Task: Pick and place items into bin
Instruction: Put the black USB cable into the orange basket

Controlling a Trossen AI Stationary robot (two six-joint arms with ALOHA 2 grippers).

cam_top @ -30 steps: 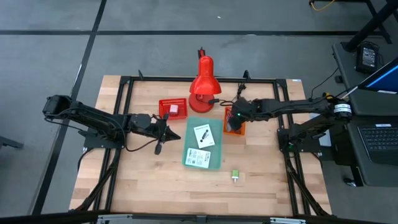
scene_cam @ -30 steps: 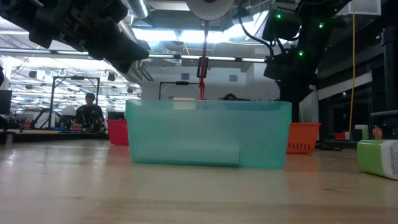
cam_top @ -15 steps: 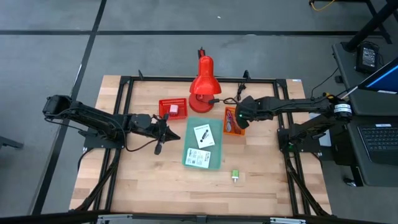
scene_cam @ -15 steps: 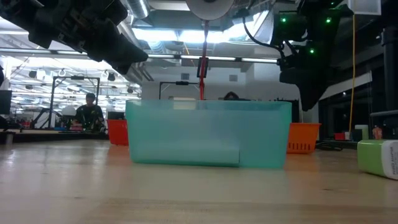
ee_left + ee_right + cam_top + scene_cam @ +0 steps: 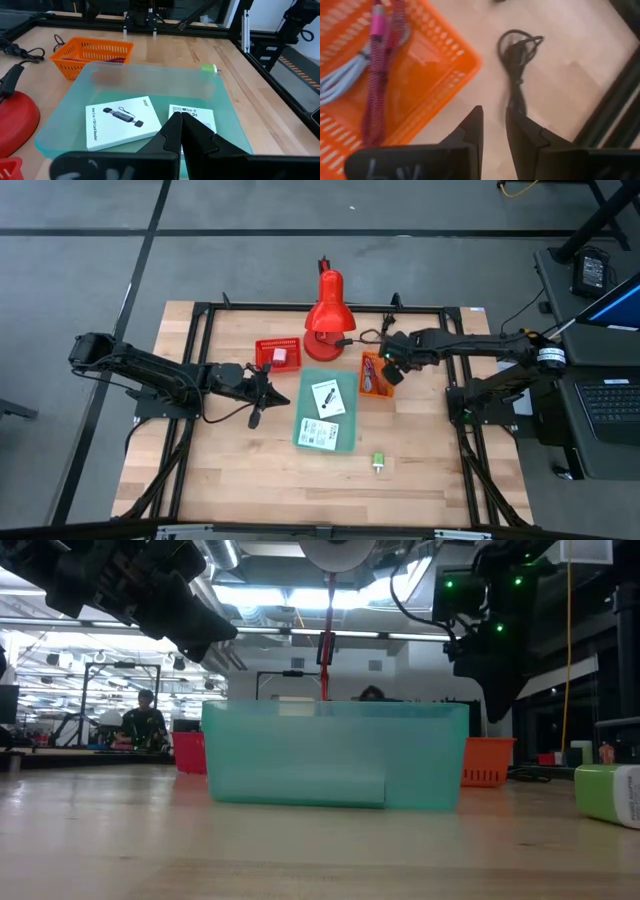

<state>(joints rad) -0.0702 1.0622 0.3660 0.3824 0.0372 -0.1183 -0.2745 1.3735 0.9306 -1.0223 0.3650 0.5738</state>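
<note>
Right end effector (image 5: 393,370) hovers over far edge of orange basket (image 5: 376,376), fingers slightly apart, gripping nothing; black cable (image 5: 519,50) lies on bench (image 5: 240,470) beyond. Left end effector (image 5: 272,391) closed, empty, beside teal bin (image 5: 326,414) holding two white cards (image 5: 122,122). Green block (image 5: 379,463) lies near bin.

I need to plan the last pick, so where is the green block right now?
In the high view the green block lies alone on the bare wood toward the table's near right, just beyond the teal bin's near right corner.
</note>
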